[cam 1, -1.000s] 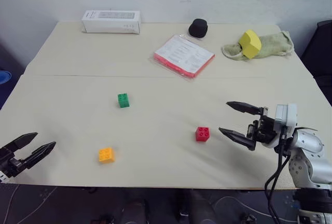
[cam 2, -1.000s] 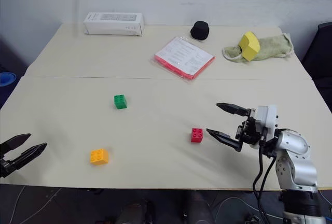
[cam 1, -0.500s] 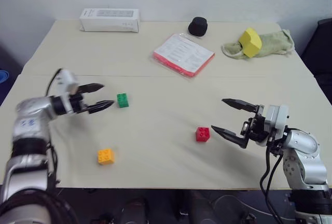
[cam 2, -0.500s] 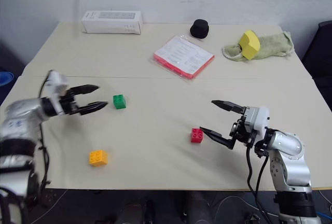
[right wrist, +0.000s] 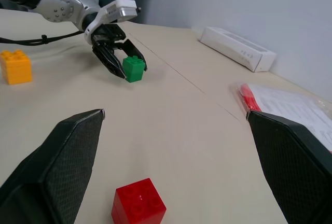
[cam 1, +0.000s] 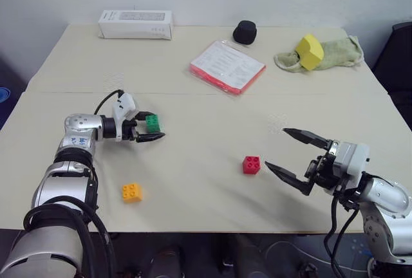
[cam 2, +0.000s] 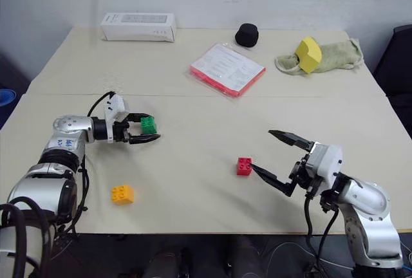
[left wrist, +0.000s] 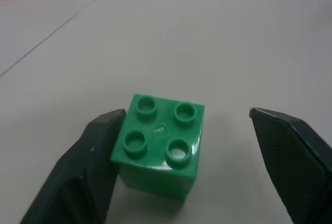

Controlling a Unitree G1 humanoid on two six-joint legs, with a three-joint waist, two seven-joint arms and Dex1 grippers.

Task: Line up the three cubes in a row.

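Note:
The green cube (cam 1: pixel 153 123) sits left of the table's middle, between the fingers of my left gripper (cam 1: pixel 152 127). In the left wrist view, one finger (left wrist: pixel 98 151) touches the green cube (left wrist: pixel 161 143) while the other finger stands apart from it, so the gripper is open. The red cube (cam 1: pixel 252 165) lies towards the front right. Just to its right, my right gripper (cam 1: pixel 277 148) stands open and empty, one fingertip close to the cube. The orange-yellow cube (cam 1: pixel 131 192) rests alone near the front left edge.
Along the back of the table (cam 1: pixel 193 226) are a white box (cam 1: pixel 136 24), a black object (cam 1: pixel 245 32), a red-edged stack of papers (cam 1: pixel 227 67), and a larger yellow block (cam 1: pixel 309 51) on a green cloth (cam 1: pixel 338 53). The table's front edge runs close below the orange-yellow cube.
My left arm swung in from the front left edge to the green cube, and its fingers have narrowed around it. The right gripper stays open beside the red cube.

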